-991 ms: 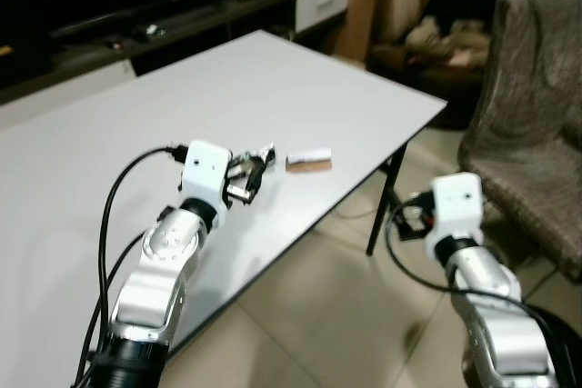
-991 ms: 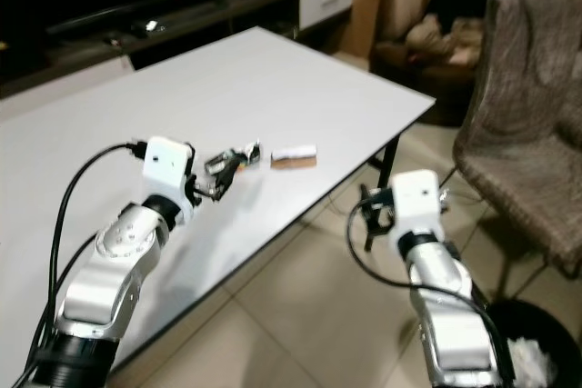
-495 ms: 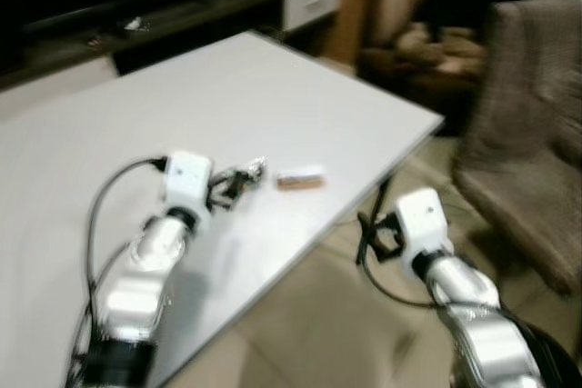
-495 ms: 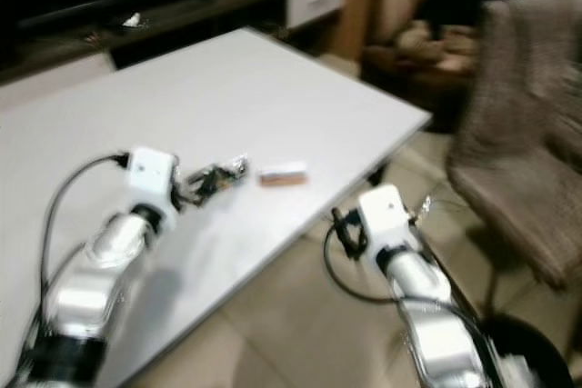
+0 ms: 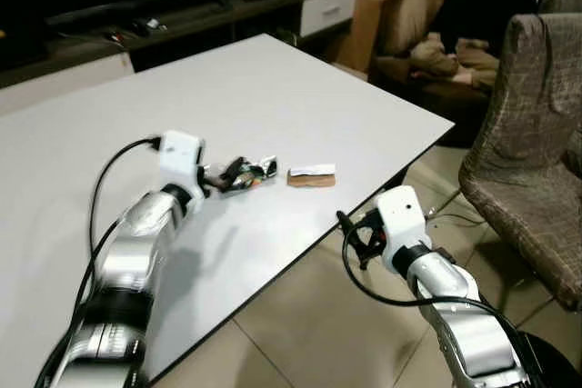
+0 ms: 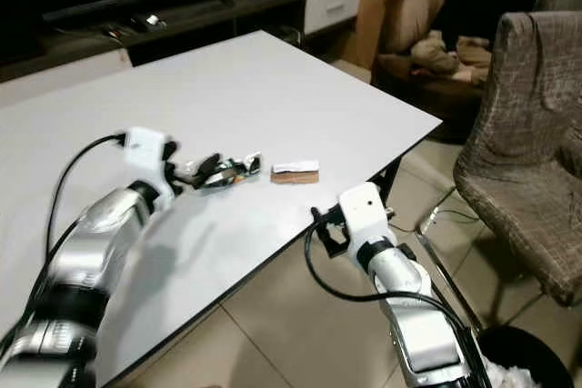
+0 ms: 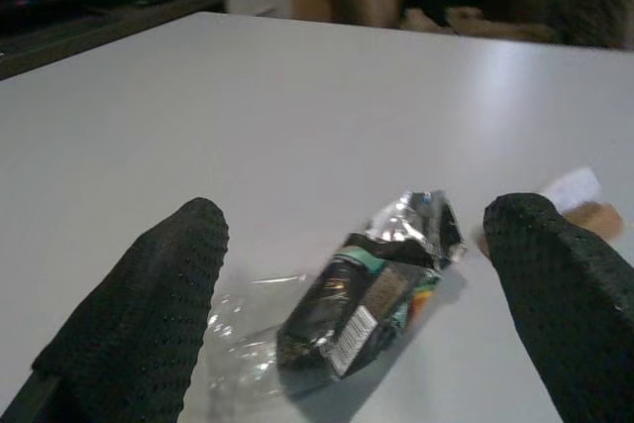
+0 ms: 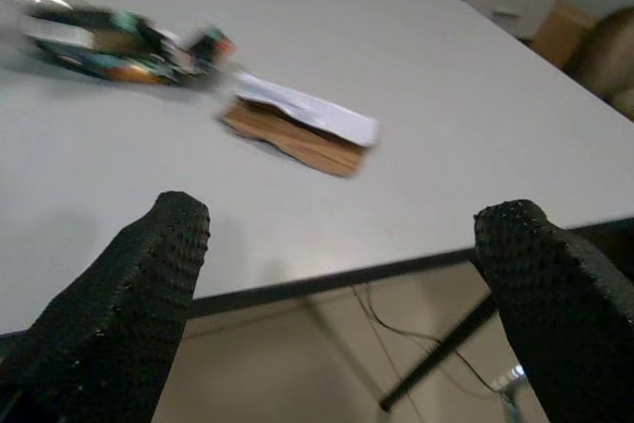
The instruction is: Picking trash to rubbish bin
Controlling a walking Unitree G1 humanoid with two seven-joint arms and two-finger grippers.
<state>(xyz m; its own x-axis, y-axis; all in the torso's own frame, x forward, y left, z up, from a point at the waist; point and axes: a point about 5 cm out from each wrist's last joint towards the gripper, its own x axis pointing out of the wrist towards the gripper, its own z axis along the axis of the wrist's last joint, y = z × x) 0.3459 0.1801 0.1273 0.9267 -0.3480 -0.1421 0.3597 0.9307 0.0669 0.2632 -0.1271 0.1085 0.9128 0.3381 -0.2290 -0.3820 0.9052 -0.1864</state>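
Right end effector nearer table.

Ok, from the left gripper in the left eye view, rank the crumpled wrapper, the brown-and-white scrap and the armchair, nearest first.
From the left gripper:
1. Crumpled wrapper, right at its fingertips on the table.
2. Brown-and-white scrap, just past it, toward the table's edge.
3. Armchair, off the table on the robot's right.

On the white table, the left gripper reaches toward three o'clock at a crumpled foil wrapper; a brown-and-white scrap lies just beyond it. The right gripper hovers higher than the table top, just off its edge, toward five o'clock
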